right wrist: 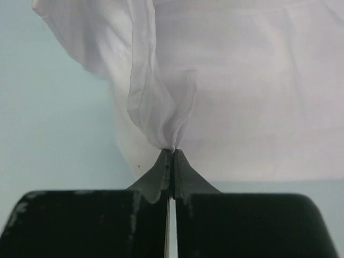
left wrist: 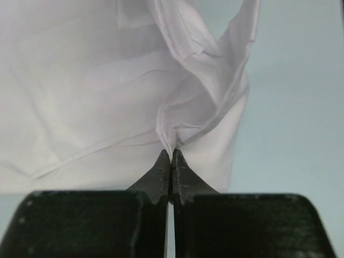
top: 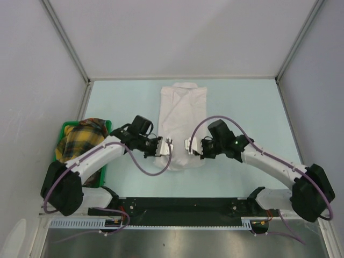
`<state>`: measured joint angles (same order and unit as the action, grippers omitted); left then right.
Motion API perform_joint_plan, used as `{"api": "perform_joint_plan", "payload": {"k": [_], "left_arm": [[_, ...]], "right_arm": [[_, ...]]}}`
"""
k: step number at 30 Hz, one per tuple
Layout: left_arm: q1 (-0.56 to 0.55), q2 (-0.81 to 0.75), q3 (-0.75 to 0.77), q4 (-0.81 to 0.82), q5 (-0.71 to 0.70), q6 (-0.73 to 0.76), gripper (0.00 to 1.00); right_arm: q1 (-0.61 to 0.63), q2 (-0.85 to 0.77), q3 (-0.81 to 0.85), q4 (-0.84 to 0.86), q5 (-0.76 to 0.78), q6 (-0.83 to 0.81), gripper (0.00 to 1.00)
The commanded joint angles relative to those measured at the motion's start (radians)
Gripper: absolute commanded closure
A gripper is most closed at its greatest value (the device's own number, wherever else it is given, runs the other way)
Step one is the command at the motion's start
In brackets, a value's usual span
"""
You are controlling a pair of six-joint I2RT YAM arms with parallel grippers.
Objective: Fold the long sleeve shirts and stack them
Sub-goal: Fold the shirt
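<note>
L claw (left wrist: pixel 171 155) fully closed, black tips pinching a puckered tuft of thin white cloth. R claw (right wrist: pixel 172 151) likewise closed on a gathered fold. Both grip near-end corners of the long sleeve shirt (top: pixel 181 107): white, wrinkled, folded to a narrow rectangle, mid tabletop (top: pixel 123 102), collar at far end. Tabletop smooth, pale green. Green bin (top: pixel 66 127) w/ yellow plaid cloth (top: pixel 80 138) at left edge.
</note>
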<state>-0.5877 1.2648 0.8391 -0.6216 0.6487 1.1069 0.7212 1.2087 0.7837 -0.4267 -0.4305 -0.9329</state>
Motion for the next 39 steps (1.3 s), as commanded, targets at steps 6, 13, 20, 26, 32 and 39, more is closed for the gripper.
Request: {"api": "perform_joint_plan", "payload": {"k": [6, 13, 20, 26, 32, 39], "left_arm": [[0.152, 0.332, 0.351, 0.036, 0.04, -0.108, 1.0], [0.198, 0.537, 0.566, 0.03, -0.015, -0.12, 1.0], [0.216, 0.659, 0.676, 0.042, -0.064, -0.143, 1.0], [0.223, 0.725, 0.735, 0.057, -0.103, -0.157, 1.0], [0.224, 0.798, 0.808, 0.072, -0.164, -0.179, 0.99], [0.226, 0.817, 0.822, 0.068, -0.175, -0.171, 0.94]], "right_arm": [[-0.23, 0.297, 0.296, 0.052, -0.143, -0.132, 1.0], [-0.31, 0.502, 0.468, 0.058, -0.175, -0.176, 1.0], [-0.359, 0.629, 0.569, 0.063, -0.175, -0.199, 1.0], [-0.373, 0.696, 0.635, 0.083, -0.174, -0.187, 1.0], [-0.396, 0.733, 0.651, 0.12, -0.149, -0.162, 1.0], [-0.399, 0.749, 0.654, 0.167, -0.131, -0.133, 0.99]]}}
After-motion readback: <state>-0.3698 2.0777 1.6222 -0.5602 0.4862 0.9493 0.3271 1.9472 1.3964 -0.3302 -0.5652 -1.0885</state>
